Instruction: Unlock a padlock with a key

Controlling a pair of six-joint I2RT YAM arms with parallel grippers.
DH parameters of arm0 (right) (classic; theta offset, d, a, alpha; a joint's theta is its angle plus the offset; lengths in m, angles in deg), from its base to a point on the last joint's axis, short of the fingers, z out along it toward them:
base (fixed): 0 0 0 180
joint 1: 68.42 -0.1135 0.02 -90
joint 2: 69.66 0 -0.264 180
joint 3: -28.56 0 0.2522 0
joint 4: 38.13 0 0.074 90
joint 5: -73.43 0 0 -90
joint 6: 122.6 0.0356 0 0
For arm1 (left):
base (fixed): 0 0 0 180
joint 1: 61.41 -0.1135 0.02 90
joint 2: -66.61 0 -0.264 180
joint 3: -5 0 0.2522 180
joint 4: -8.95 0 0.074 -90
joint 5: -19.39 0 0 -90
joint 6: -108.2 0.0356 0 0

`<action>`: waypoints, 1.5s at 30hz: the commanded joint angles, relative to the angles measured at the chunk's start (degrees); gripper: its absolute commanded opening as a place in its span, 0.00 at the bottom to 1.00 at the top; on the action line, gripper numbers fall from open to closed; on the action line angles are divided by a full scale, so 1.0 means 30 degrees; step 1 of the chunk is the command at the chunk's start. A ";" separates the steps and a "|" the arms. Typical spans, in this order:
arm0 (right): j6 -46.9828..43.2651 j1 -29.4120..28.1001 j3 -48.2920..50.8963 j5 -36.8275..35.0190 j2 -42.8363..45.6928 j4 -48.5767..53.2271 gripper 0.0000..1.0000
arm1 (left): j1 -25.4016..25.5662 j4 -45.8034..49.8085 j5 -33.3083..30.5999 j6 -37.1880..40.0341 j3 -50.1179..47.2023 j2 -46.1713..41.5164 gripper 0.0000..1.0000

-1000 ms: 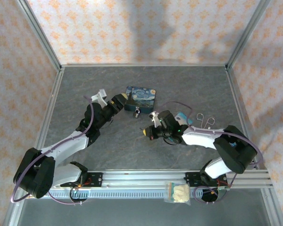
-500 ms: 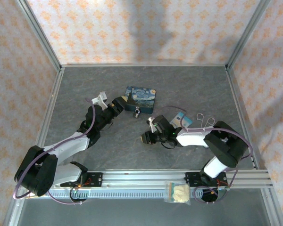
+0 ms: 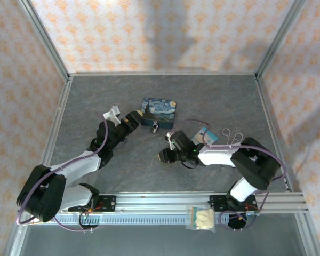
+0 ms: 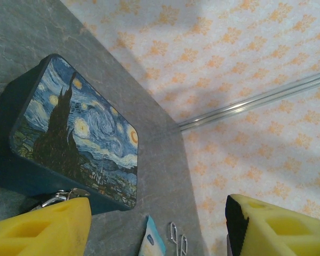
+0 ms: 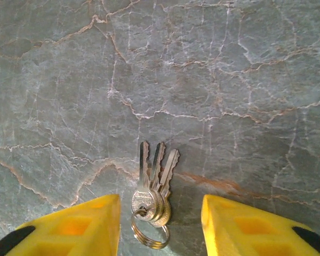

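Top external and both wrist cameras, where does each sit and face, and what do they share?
Top external: above and behind the bases, looking down on the table; left arm and right arm show.
Left wrist: on the left arm, looking low at the blue tin and back wall; open left end effector at the bottom.
Right wrist: on the right arm, facing slantwise down at the keys inside the open right end effector.
Shared: top external and left wrist both show the tin.
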 commanded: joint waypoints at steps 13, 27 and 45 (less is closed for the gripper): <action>0.2532 -0.1331 -0.2234 -0.7650 -0.1354 0.4401 0.41 | -0.0381 -0.1353 -0.0050 -0.0344 -0.0756 -0.0347 0.66; 0.1293 -0.3378 -0.3370 -0.9927 -0.3618 0.7436 0.57 | -0.0720 -0.1339 -0.0201 -0.0365 -0.1358 -0.1261 0.67; 0.0075 -0.2675 -0.3299 -0.7526 -0.1640 0.6501 0.00 | -0.1145 -0.1329 0.0222 -0.0204 -0.1293 -0.1604 0.67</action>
